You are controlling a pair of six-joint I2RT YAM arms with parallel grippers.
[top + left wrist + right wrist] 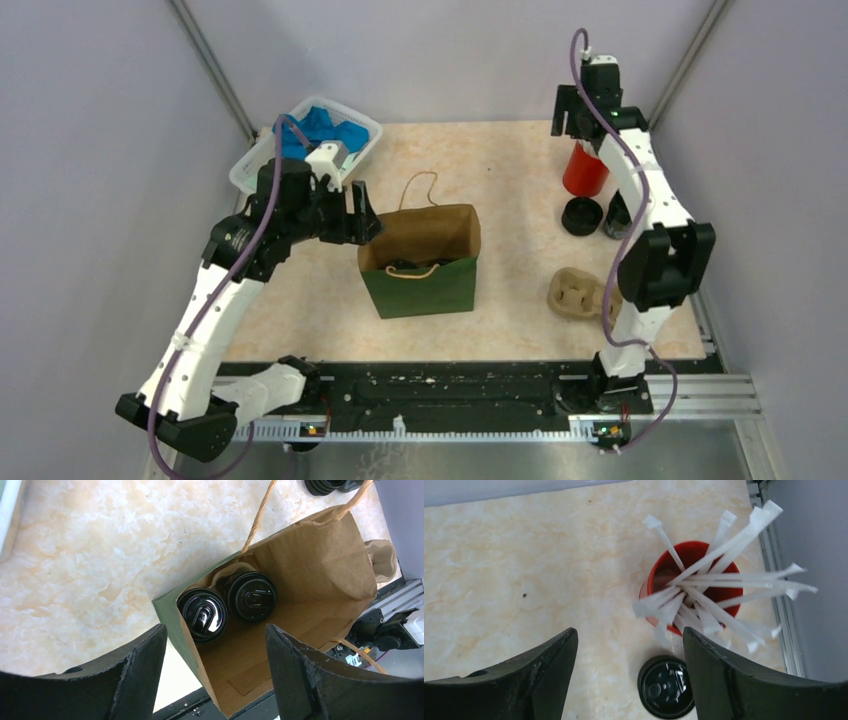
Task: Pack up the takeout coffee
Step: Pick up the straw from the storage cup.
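Two takeout coffee cups, black with round lids, stand side by side inside the paper bag [320, 565], one at the left [203, 615] and one to its right [251, 596]. My left gripper [216, 630] hovers open over the bag's left rim [378, 250] with nothing between its fingers. Another black cup [665, 686] stands on the table near the red cup of white sticks [694, 587]. My right gripper [630, 632] hangs open above them, empty. The top view shows that cup [582, 215] and one more [617, 215] half hidden behind the right arm.
A tan pulp carrier [578, 293] lies right of the bag. A white bin of blue cloths [310, 140] sits at the back left, close behind the left arm. Grey walls close in on both sides.
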